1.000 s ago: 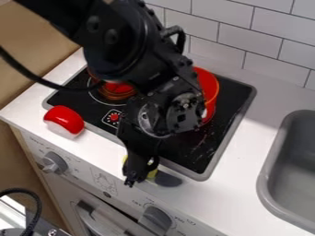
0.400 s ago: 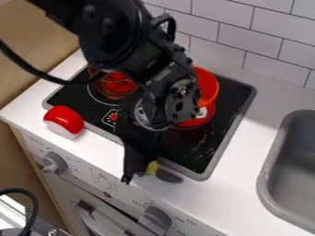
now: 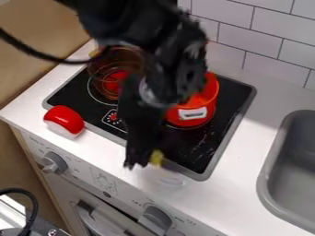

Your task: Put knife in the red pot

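Your pincer point(image 3: 141, 161) looks closed on the knife point(image 3: 157, 158) by its yellow part, at the cooktop's point(image 3: 201, 146) front edge. You're at the carry, I'd judge: raise it, head toward one o'clock, and clear the red pot's point(image 3: 194, 122) rim before releasing.

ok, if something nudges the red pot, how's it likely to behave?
The red pot likely slides before tipping: it sits upright on the flat black cooktop. Probably stiff too; its visible side keeps a clean curve.
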Motion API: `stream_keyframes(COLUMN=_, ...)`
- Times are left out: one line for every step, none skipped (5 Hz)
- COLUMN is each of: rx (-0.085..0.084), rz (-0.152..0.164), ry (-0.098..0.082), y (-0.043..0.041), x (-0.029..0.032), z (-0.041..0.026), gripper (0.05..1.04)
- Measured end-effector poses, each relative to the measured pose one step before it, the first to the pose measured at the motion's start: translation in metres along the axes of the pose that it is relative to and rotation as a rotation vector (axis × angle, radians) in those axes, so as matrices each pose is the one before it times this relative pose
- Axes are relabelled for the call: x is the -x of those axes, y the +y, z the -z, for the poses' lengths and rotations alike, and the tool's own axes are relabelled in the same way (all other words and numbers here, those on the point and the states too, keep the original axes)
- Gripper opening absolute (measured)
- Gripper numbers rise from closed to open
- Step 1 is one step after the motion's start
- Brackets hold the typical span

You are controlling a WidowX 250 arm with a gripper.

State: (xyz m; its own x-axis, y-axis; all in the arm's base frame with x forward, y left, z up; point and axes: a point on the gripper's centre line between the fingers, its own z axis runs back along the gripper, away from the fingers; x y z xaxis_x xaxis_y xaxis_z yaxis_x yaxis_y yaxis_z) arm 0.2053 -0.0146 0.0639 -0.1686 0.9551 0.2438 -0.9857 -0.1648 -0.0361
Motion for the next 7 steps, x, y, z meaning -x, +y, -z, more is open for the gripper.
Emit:
stream_keyframes(rx=-0.0168, rz=0.0077, ry=-0.0086, y=-0.01451, x=-0.00641, z=-0.02904, gripper=0.370)
stream_keyframes(rx=0.0266, rz=-0.0036, ry=0.0079, y=-0.02151, x=-0.00607, z=-0.02243, gripper=0.370)
stream_keyframes(rx=0.0174, rz=-0.0117, ry=-0.0032, y=-0.03331, x=-0.00103, z=-0.00673, gripper=0.371)
stream_keyframes(rx=0.0266, rz=-0.0174, ry=-0.0151, y=-0.02360, x=0.00280, z=0.00255, gripper=0.370)
stream_keyframes(rx=0.0248, rz=-0.0241, ry=0.0079, y=-0.02155, x=0.00348, z=0.00711, gripper=0.370)
stream_keyframes(rx=0.0276, rz=-0.0130, ry=-0.0055, y=-0.01000, x=0.00314, z=0.00826, gripper=0.441)
stream_keyframes(rx=0.0067, rz=-0.0027, ry=-0.0071, y=-0.00103, x=0.00016, z=0.00066, gripper=0.742)
